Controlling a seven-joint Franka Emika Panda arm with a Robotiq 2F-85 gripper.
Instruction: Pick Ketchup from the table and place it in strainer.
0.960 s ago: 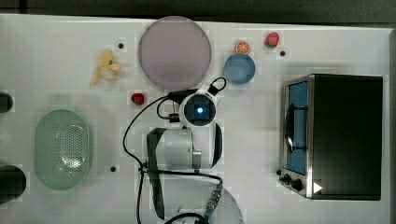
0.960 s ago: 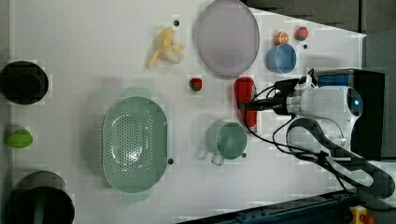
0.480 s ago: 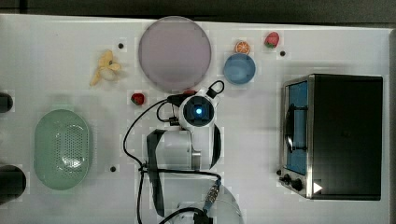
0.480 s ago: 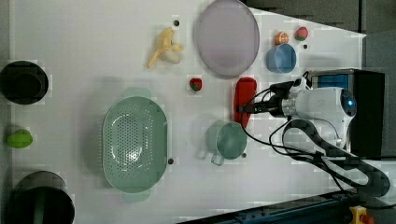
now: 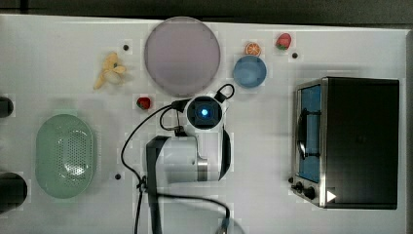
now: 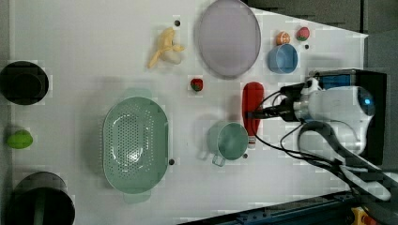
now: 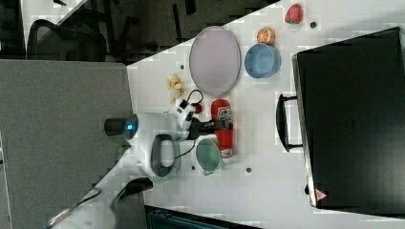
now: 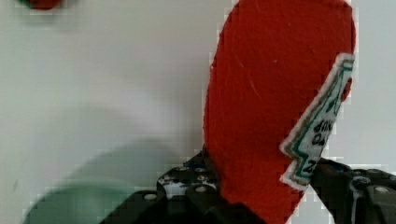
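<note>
The Ketchup (image 6: 251,101) is a red bottle with a white label, held up off the table between the purple plate and the green cup (image 6: 228,140). My gripper (image 6: 254,114) reaches in from the left view's right and is shut on the bottle's middle. The right view has the Ketchup (image 7: 224,136) beside the cup (image 7: 207,155), held by the gripper (image 7: 219,125). Close up in the wrist view, the Ketchup (image 8: 261,107) stands between two dark fingers (image 8: 187,189), which press on both of its sides. The mint-green strainer (image 6: 135,143) (image 5: 65,156) sits apart, with nothing in it.
A purple plate (image 5: 181,56), blue bowl (image 5: 249,71), orange slice (image 5: 252,48) and strawberry (image 5: 283,41) lie along the far edge. A small red piece (image 5: 143,103) and banana (image 5: 109,70) are near the plate. A toaster oven (image 5: 348,141) stands on the top view's right. Black cups (image 6: 23,83) stand to the left of the strainer.
In the left view the gripper has closed on the Ketchup's middle and lifted it, and more of the bottle's length now shows, reaching down beside the cup. The wrist has shifted slightly.
</note>
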